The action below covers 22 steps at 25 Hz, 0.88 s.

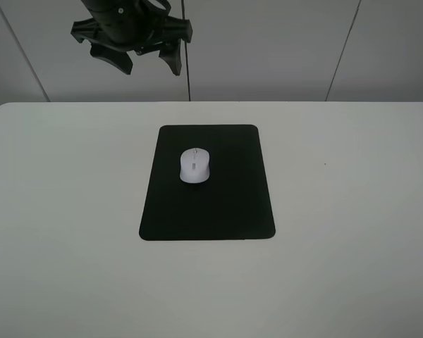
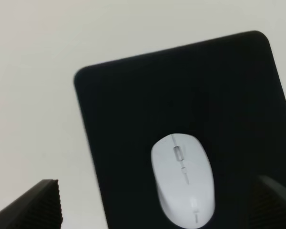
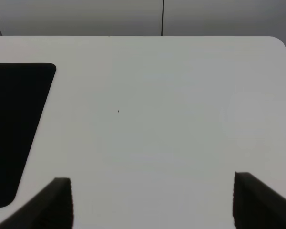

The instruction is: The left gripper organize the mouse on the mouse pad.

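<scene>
The white mouse (image 1: 194, 165) lies on the black mouse pad (image 1: 208, 211), in its upper-middle part, with nothing touching it. High above the table's far edge hangs my left gripper (image 1: 146, 62), open and empty. In the left wrist view the mouse (image 2: 183, 179) rests on the pad (image 2: 181, 90), and the two spread fingertips (image 2: 35, 207) frame it from well above. My right gripper (image 3: 152, 202) is open over bare table, with one side of the pad (image 3: 14, 129) in its view. The right arm does not show in the exterior view.
The white table (image 1: 352, 211) spreads wide on both sides of the pad. A grey panelled wall (image 1: 282, 49) stands behind the far edge. A thin black seam between wall panels runs down beside the left gripper.
</scene>
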### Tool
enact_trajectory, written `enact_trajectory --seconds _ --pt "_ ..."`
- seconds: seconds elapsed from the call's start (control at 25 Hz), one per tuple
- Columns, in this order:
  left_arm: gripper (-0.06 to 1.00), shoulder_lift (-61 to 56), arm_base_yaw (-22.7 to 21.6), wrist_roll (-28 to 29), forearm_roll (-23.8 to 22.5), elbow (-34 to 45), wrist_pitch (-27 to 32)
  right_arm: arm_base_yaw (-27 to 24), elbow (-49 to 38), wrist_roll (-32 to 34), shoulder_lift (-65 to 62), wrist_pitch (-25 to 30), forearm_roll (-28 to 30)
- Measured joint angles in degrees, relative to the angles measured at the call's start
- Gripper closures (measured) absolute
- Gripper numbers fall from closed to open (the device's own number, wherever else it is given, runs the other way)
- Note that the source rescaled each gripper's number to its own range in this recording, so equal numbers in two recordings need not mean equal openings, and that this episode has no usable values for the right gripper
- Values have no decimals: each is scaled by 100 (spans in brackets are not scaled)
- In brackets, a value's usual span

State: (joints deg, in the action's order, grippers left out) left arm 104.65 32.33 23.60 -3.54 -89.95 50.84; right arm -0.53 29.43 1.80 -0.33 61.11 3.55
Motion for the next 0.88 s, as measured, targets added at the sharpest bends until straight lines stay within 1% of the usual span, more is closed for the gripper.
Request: enact_trajectory --seconds 0.08,0.28,0.4,0.52,0.6,0.72,0.88 --pt "-6 -335 -202 -61 0 341 -110 0 0 0 0 0 0" --pt "-6 -1246 -794 -484 -18 1384 -257 0 0 0 0 0 0" --pt "-6 -1884 -1174 -667 -18 1967 -320 0 0 0 0 0 0" --pt "-6 -2682 -1449 -815 -20 2516 -466 0 0 0 0 0 0" --pt "-6 -3206 -1549 -941 -37 2862 -527 0 0 0 0 0 0" --pt "-6 -3982 -1564 -1089 -42 3305 -520 0 0 0 0 0 -6" --pt "-6 -5013 -1564 -1111 -42 3956 -526 0 0 0 0 0 -6"
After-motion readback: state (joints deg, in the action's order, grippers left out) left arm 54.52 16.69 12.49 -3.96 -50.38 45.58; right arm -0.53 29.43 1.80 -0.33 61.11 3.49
